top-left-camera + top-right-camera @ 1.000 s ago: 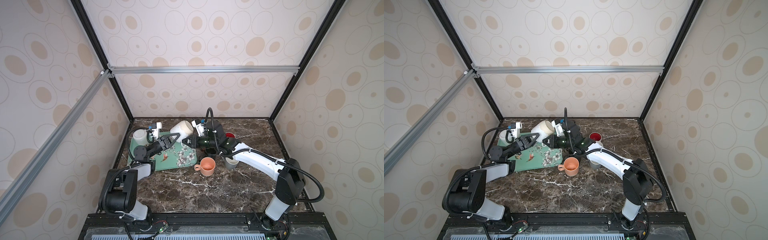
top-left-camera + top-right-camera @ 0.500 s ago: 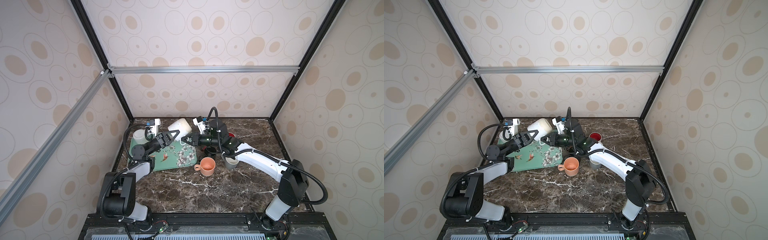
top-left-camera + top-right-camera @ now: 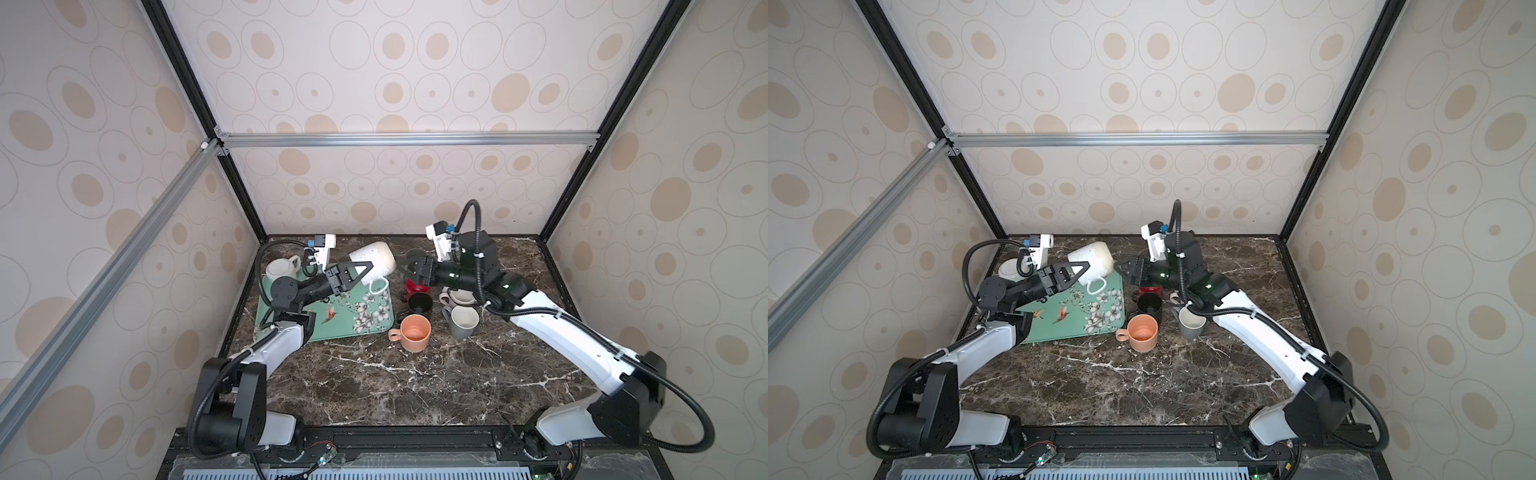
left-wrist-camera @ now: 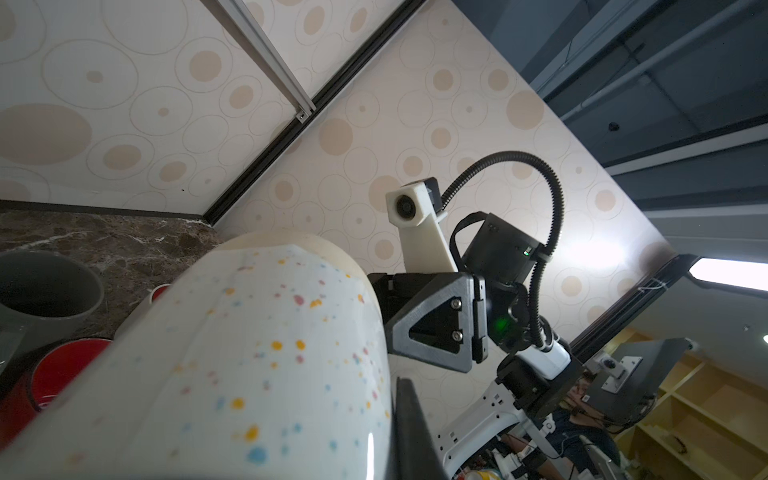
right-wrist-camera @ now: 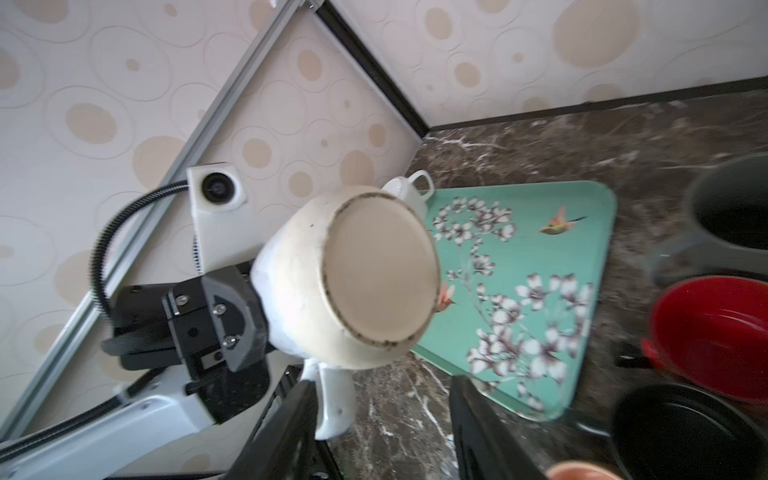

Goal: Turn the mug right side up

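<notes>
**Inspector:** Left side first.
**Assessor:** A plain white mug (image 3: 281, 268) stands on the far corner of the green floral tray (image 3: 353, 328). The left gripper (image 3: 363, 270) is clamped on the speckled mug (image 3: 376, 255) near its rim, holding it in the air over the tray's far edge.
**Inspector:** Attitude?
**Assessor:** On its side, matt unglazed base toward the right gripper (image 3: 409, 269), handle hanging down. I judge it mid-turn; a rim grip leaves the base free for setting down.
**Inspector:** Right gripper?
**Assessor:** Jaws apart, empty, just clear of that base.
**Inspector:** Surfaces?
**Assessor:** Glossy, rounded ceramic, probably slippery. Further right, a red cup (image 3: 415, 286), black mug (image 3: 419, 303), orange mug (image 3: 413, 332) and grey mug (image 3: 463, 322) stand mouth-up on the marbled tabletop (image 3: 374, 382).
</notes>
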